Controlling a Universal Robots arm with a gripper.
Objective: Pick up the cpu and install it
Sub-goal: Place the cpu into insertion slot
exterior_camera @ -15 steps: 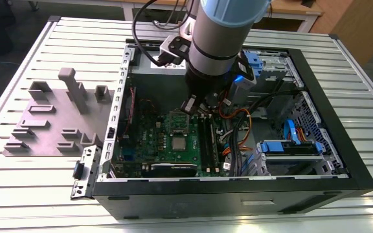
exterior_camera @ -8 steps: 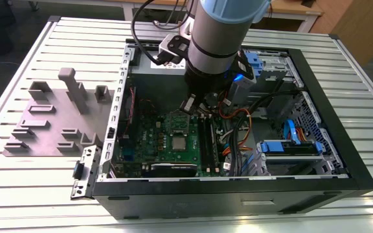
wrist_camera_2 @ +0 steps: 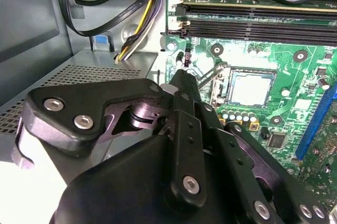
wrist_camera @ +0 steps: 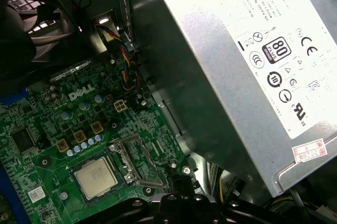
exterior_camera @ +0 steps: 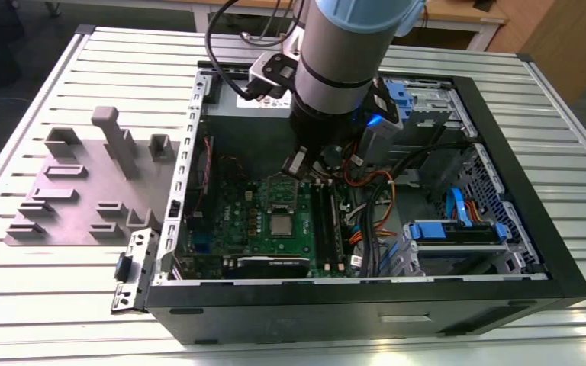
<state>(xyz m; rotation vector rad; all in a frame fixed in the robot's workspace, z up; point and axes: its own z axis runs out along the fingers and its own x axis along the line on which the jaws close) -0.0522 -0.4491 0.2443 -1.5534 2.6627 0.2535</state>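
Slatted aluminium tabletop [exterior_camera: 89, 305] carries an open black computer case [exterior_camera: 375, 320] and, on the exterior view's left, a grey plastic tray [exterior_camera: 79, 191] with raised blocks. Inside the case lies the green motherboard [exterior_camera: 242, 221]. The cpu [exterior_camera: 278, 224] sits flat in the silver socket frame [wrist_camera: 138, 156] near the middle of the board, silvery top up; it also shows in the second wrist view [wrist_camera_2: 250, 89] and the first wrist view [wrist_camera: 95, 177]. The arm [exterior_camera: 349, 46] reaches down into the case, and the gripper [exterior_camera: 311, 164] hangs above the board just to the far side of the socket, apart from the chip. In the second wrist view its black fingers [wrist_camera_2: 181, 84] come together to 1 tip with nothing between them, so it is closed and empty. The grey power supply [wrist_camera: 247, 50] stands close beside the gripper. Black memory slots [wrist_camera_2: 253, 16] run alongside the socket.
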